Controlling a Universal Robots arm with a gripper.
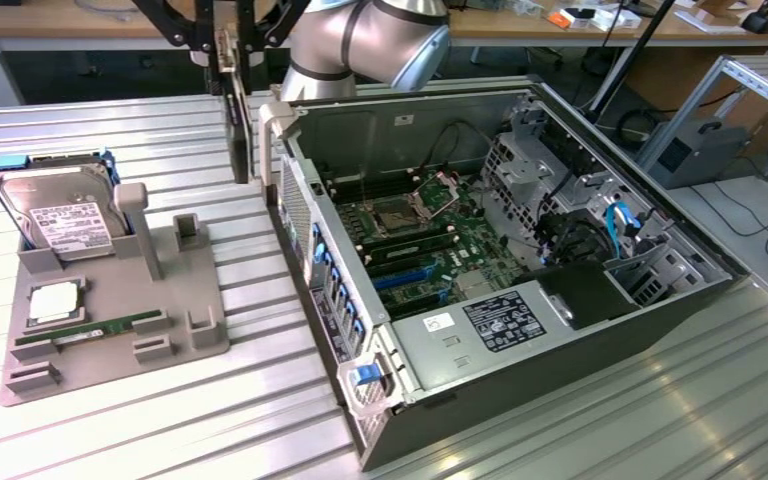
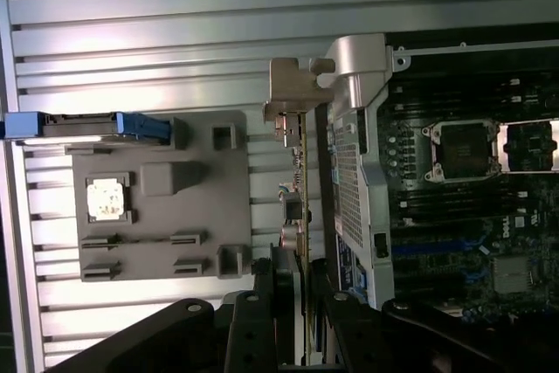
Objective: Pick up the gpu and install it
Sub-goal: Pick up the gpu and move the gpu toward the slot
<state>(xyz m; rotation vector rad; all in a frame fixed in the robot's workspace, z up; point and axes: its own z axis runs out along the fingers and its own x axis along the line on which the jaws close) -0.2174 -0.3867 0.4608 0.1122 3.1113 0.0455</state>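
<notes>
Black fingers [image 2: 260,321] grasp your gpu [image 2: 303,172] edge-on just beside the computer case [image 2: 349,172]; drift sideways and its bracket [image 2: 293,85] could snag there.

gpu [image 1: 240,130]: thin flat dark card, pinched in gripper [image 2: 301,290], hanging straight down below it, upright, seen edge-on fr. wrist. Silvery-beige bracket [image 2: 293,85] at end farthest fr. gripper; near end sits betw. its jaws.

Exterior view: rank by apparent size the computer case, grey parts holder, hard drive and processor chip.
1. computer case, by far the largest
2. grey parts holder
3. hard drive
4. processor chip, smallest
The differences are plain; no two look alike.
</notes>
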